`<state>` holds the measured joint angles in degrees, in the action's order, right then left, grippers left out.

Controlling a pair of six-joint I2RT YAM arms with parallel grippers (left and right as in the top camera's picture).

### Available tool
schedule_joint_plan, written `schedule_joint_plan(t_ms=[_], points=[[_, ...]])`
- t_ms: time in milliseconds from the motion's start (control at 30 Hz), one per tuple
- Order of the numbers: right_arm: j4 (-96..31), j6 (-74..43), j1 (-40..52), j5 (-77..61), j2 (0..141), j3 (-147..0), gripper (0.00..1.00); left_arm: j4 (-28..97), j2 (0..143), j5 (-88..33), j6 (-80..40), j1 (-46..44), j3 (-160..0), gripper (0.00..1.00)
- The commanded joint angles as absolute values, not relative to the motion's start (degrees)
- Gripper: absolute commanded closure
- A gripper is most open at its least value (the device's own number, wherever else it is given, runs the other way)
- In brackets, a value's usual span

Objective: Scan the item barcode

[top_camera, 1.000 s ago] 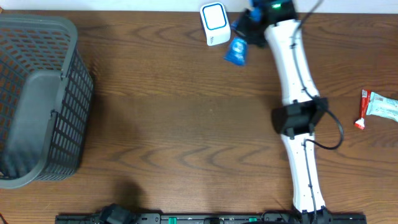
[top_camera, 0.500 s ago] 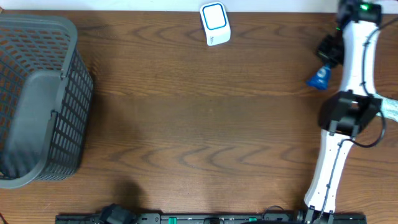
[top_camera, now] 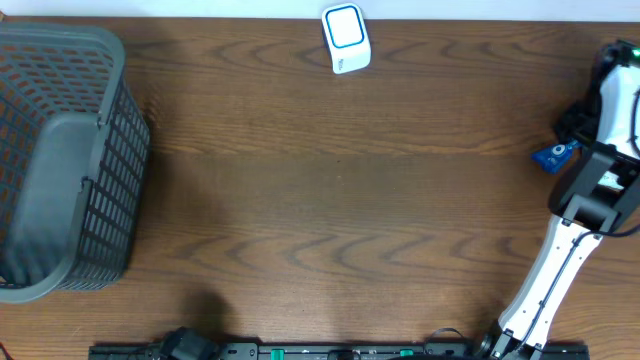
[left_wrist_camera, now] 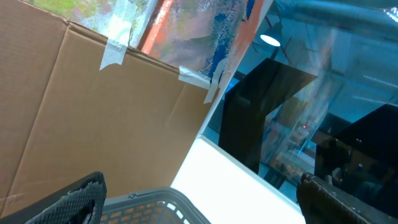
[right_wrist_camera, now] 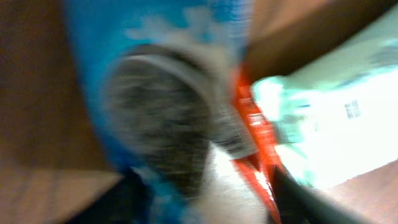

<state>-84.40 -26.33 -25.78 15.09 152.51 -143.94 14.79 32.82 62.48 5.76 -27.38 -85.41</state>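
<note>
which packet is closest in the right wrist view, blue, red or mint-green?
The blue packet: it fills the left of that view, while the red and mint-green packets show only at its right.

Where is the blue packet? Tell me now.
Overhead, the blue packet is at the far right, beside the right arm, well right of the scanner.

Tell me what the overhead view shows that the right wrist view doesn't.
Only overhead: the gray mesh basket at the table's left, the white-and-blue scanner at the far edge, and the right arm itself. Only right wrist: a red packet, heavily blurred, next to the blue packet; overhead does not show it. Both: the blue packet, the mint-green packet and the brown wooden table.
</note>
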Motion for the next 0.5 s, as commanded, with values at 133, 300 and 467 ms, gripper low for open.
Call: schedule_joint_plan(t_ms=[133, 300, 467], points=[[-88.8, -25.6, -27.7, 5.4, 141.8, -151.8, 0.01, 14.6, 32.3, 62.6, 5.3, -27.2, -85.4, 0.02], [-91.6, -25.6, -26.5, -0.6, 129.9, -152.2, 0.01, 14.6, 32.3, 62.6, 5.3, -27.2, -85.4, 0.02], [-94.2, -25.6, -24.6, -1.3, 117.6, -152.2, 0.01, 14.6, 32.3, 62.6, 5.3, -27.2, -85.4, 0.02]])
